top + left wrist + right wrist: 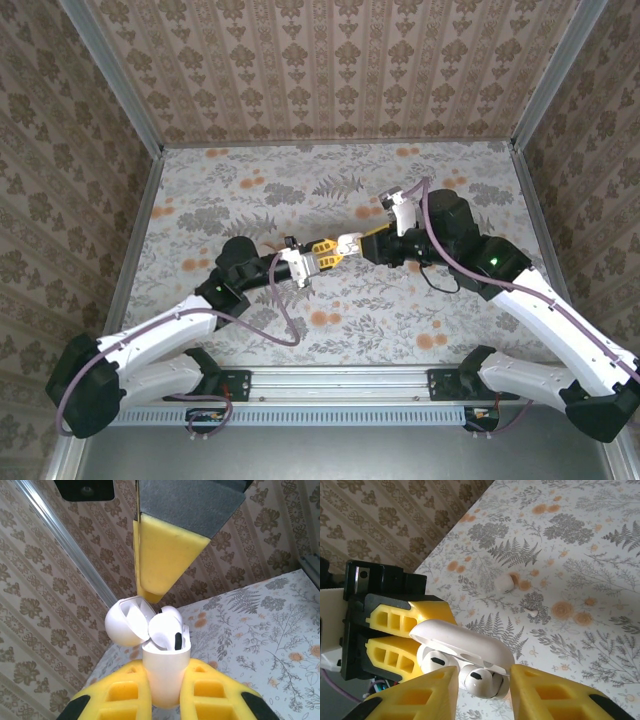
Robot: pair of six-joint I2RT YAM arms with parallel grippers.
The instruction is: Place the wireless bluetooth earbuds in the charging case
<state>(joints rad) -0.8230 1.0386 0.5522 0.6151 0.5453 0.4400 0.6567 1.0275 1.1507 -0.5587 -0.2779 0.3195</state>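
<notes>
- Above the middle of the table [580, 555], the charging case [160, 672] is held off the surface, on its side, with its lid [122, 625] swung open to the left.
- The left gripper [165, 695] is clenched on the lower body of the case, one finger on each flank, leaving the mouth free.
- Both earbuds [165, 632] sit in the mouth of the case, side by side. They look high in their wells, so I judge them not fully seated.
- The right gripper [485, 680] has its jaws partly apart on either side of one earbud, right at the lid's edge. Whether it pinches the bud or merely brackets it, I cannot tell.
- Handling, as a judgement:
  - The case is light, hard and glossy, so it may slip or twist under a push. The flat flanks below the hinge are the place to hold it.
  - The buds are tiny, smooth and rounded, likely to squirt out of a pinch. A gentle press on the head looks safer than a squeeze.
  - The open lid and hinge look the most fragile part.
- Counts: one case, two earbuds, two grippers.
- On the table beyond lie one small white lump [503, 583] and one tiny white bit [532, 613], close together and well apart from the case.
</notes>
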